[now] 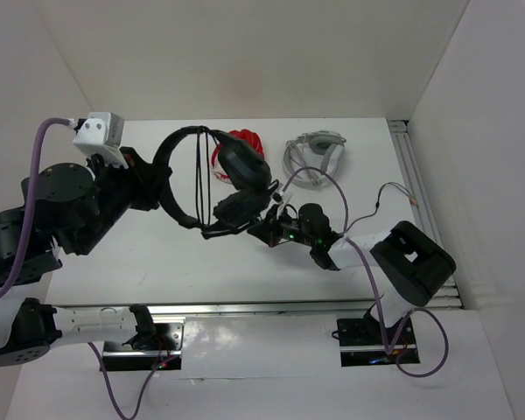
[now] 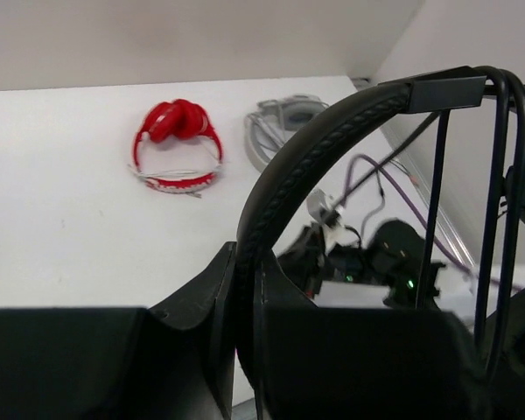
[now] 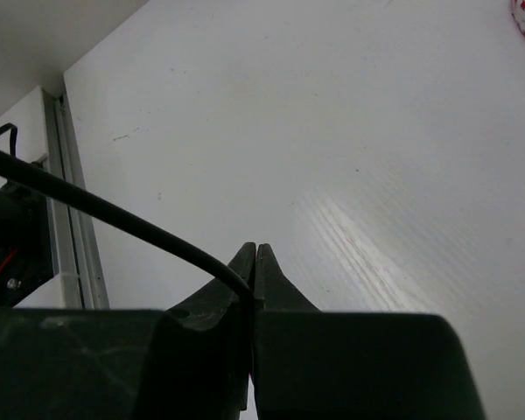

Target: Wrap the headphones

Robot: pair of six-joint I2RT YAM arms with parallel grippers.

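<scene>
The black headphones [image 1: 243, 166] are in mid-air, their headband [image 2: 332, 131] clamped in the left pincer [image 2: 245, 262]. The right pincer [image 3: 252, 262] is pinched tight on their thin cable [image 3: 114, 214]. Red headphones [image 2: 177, 140] and grey-white headphones [image 1: 315, 157] lie behind on the table [image 1: 157, 262].

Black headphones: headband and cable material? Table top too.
Headband: looks like black padded leatherette, matte, with a ribbed texture; possibly rubber.
Cable: thin smooth black sheath with slight sheen, probably rubber or PVC.
Table: white, semi-gloss, fine parallel ridges in the glare, likely plastic sheet or laminate.
</scene>
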